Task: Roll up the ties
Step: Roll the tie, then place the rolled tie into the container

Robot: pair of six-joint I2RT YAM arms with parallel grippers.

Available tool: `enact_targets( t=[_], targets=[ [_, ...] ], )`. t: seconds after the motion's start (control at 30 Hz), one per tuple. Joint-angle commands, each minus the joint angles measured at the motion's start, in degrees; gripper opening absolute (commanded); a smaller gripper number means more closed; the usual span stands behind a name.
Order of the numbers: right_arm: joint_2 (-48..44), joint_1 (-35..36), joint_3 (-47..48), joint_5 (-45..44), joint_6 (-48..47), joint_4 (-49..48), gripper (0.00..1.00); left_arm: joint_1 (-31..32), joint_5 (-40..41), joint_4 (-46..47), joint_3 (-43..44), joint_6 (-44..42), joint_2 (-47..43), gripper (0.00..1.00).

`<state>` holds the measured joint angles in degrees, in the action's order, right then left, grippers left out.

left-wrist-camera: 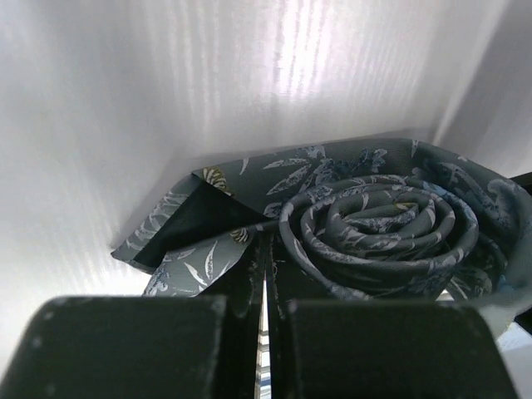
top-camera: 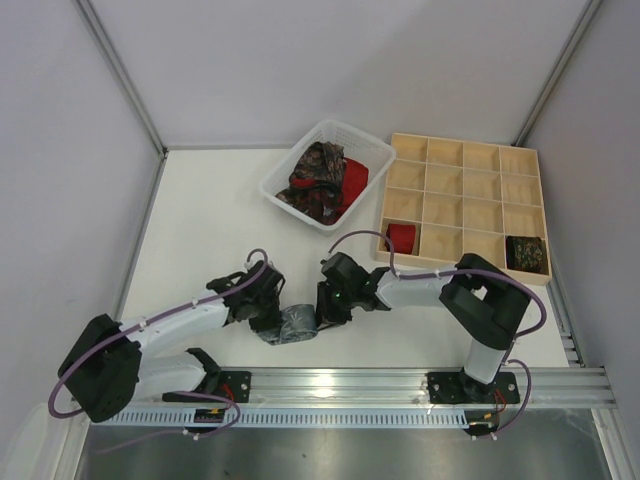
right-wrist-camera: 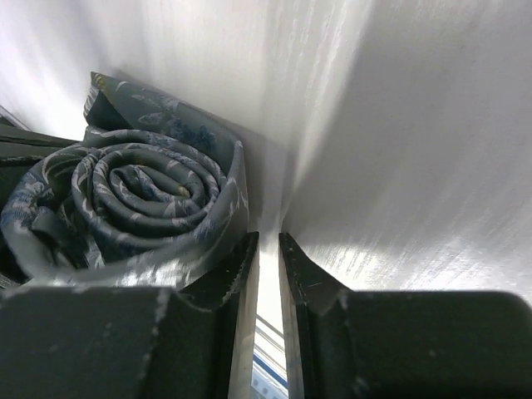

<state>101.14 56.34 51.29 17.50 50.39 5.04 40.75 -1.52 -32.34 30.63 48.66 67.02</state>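
Note:
A grey patterned tie (top-camera: pixel 297 324) lies near the table's front edge, wound into a loose roll (left-wrist-camera: pixel 378 220) with its flat tail (left-wrist-camera: pixel 187 224) spread to one side. My left gripper (top-camera: pixel 268 316) is shut at the roll's left side. Its tips (left-wrist-camera: pixel 266 245) touch the fabric where the tail meets the roll; whether they pinch a layer I cannot tell. My right gripper (top-camera: pixel 326 308) stands at the roll's right side, slightly open (right-wrist-camera: pixel 268 237), with nothing between its fingers. The roll's outer layer (right-wrist-camera: pixel 141 187) leans on one finger.
A white plastic basket (top-camera: pixel 283 172) at the back holds a dark paisley tie (top-camera: pixel 315 175) and a red tie (top-camera: pixel 354 180). The wooden grid tray (top-camera: pixel 465 200) on the right holds a red roll (top-camera: pixel 402 237) and a dark paisley roll (top-camera: pixel 525 252).

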Motion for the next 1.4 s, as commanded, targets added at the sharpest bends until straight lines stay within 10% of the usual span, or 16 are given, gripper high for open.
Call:
enact_targets(
  t=[0.0,0.27,0.77,1.37],
  targets=[
    [-0.9,-1.2,-0.1,-3.2,-1.9,2.3,0.22,0.4,4.6,-2.9,0.7,3.1,-2.5,0.00],
    [-8.9,-4.6,-4.6,-6.1,-7.0,6.5,0.43,0.2,10.8,-14.7,3.6,9.3,-15.9,0.00],
    [-14.1,-16.2,-15.2,16.6,-9.0,-12.8,0.99,-0.1,-11.8,10.1,1.5,1.6,-18.4,0.00],
    [-0.3,-13.0,-16.5,29.2,2.4,-41.4,0.97,-1.9,-0.2,6.3,-7.9,4.2,-21.1,0.00]
  ],
)
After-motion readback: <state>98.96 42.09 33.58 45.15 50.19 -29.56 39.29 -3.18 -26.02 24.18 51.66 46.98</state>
